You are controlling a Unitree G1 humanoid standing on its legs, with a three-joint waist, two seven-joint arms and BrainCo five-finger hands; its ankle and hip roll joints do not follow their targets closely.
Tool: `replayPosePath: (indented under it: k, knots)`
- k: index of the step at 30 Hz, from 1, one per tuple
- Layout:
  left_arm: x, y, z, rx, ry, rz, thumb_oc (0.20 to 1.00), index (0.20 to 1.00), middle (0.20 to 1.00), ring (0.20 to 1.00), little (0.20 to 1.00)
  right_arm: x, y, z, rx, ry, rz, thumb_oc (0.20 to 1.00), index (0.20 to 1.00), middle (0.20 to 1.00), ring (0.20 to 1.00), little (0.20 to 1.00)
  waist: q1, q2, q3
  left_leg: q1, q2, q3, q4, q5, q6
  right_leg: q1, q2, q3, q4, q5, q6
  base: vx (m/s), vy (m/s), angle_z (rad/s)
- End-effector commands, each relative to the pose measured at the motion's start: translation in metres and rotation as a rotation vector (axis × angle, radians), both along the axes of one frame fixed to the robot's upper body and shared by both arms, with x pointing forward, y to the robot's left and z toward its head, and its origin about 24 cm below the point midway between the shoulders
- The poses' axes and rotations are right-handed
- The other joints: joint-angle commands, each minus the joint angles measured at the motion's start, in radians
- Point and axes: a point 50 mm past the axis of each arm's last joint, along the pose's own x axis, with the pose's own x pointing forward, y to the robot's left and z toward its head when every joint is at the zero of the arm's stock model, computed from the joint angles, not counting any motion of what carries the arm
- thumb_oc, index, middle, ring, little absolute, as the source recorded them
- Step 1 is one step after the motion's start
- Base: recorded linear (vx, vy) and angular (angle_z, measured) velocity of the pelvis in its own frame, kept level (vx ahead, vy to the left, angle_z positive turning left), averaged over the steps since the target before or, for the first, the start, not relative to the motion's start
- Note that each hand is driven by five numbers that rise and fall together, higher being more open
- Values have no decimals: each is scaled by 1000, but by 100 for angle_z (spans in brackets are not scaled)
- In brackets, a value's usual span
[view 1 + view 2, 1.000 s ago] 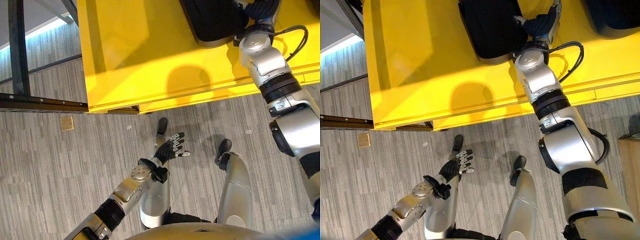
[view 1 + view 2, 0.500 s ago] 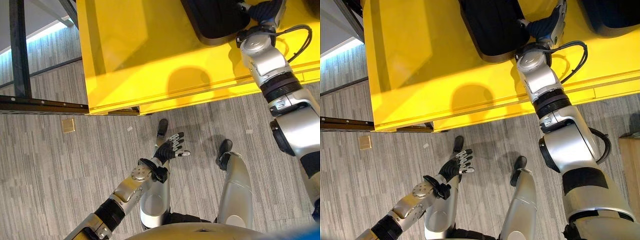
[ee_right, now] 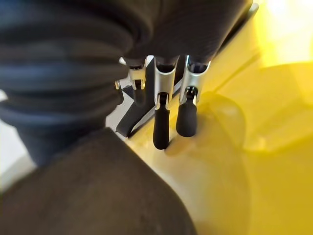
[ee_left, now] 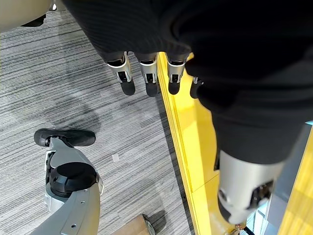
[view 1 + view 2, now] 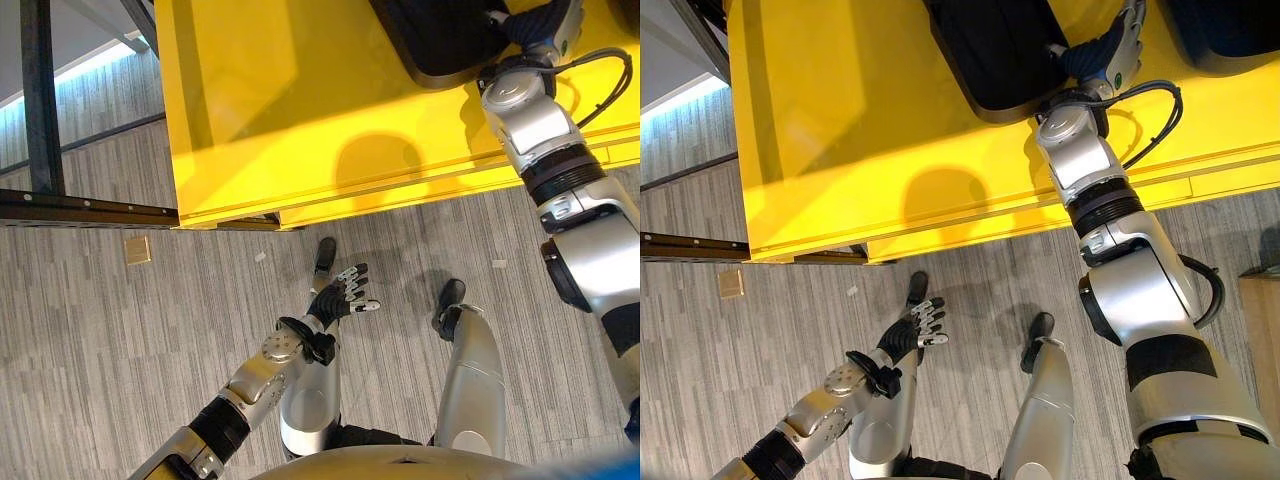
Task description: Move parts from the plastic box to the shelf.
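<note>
Right hand [image 5: 1110,50]: mine, reached out over the yellow surface [image 5: 270,110], fingers [image 3: 161,129] straight and relaxed in the wrist view, tips hanging just above the yellow top, the side wall of the box beside it held between thumb and fingers. Just beside the hand, on its inner side: a dark plastic box [image 5: 990,50] with a rounded rim, standing on the surface near its front edge; I judge this to be the box the parts come from, but its inside reads only as black from above, so I cannot tell what parts lie in it or how many. A second dark box [image 5: 1225,35] sits at the far right corner of the right eye view, well apart from the first. Left hand [image 5: 345,295]: mine, low over the grey striped floor [image 5: 120,340], fingers loosely spread, empty, idle. Small tan square [image 5: 136,249] on the floor to my left, near a dark rail [image 5: 80,208]. The shelf itself I cannot identify with any certainty. Status: no part in hand yet; shifting the box by its side is the step I judge to be at hand. Risks in the later reach into the box: fingers meeting the box rim and not clearing it, which would shove the box along the smooth yellow top; closing blind on dark parts against a dark interior and pinching nothing, or lifting one insecurely so that it drops to the floor.
</note>
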Motion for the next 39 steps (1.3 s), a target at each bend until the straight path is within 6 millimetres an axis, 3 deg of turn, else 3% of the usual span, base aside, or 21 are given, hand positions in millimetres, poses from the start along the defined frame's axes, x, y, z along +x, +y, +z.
replayPosePath:
  k: [1,11,20,34,39]
  knots:
    - [-2,-6,12,-42,-63,-27,1000,1000,1000,1000,1000,-10,-33,17,-64,-72,-122,1000,1000,1000,1000,1000,7,-14,22,57,-5,148,-7,5,-21,94,39,-20,-119,76,-1,0,0,0]
    - [0,-4,14,-44,-67,-28,1000,1000,1000,1000,1000,-11,-19,23,-104,-104,-52,1000,1000,1000,1000,1000,9,-11,22,60,-9,147,-4,2,-19,98,36,-19,-122,76,-1,0,0,0]
    - [1,-5,13,-38,-68,-28,1000,1000,1000,1000,1000,-7,-19,7,-6,-64,-23,1000,1000,1000,1000,1000,8,-15,22,70,-8,148,-7,1,-19,109,40,-18,-127,76,0,0,0,0]
    - [-1,-9,9,-48,-53,-23,1000,1000,1000,1000,1000,-23,25,28,43,-343,281,1000,1000,1000,1000,1000,5,-9,22,92,-19,146,-5,-6,-14,126,39,-9,-125,71,2,0,0,0]
    - [-5,-12,2,-36,-34,-54,1000,1000,1000,1000,1000,-31,31,32,50,-432,335,1000,1000,1000,1000,1000,2,-3,22,115,-26,146,0,-16,-9,149,37,-2,-127,67,4,8,3,-2]
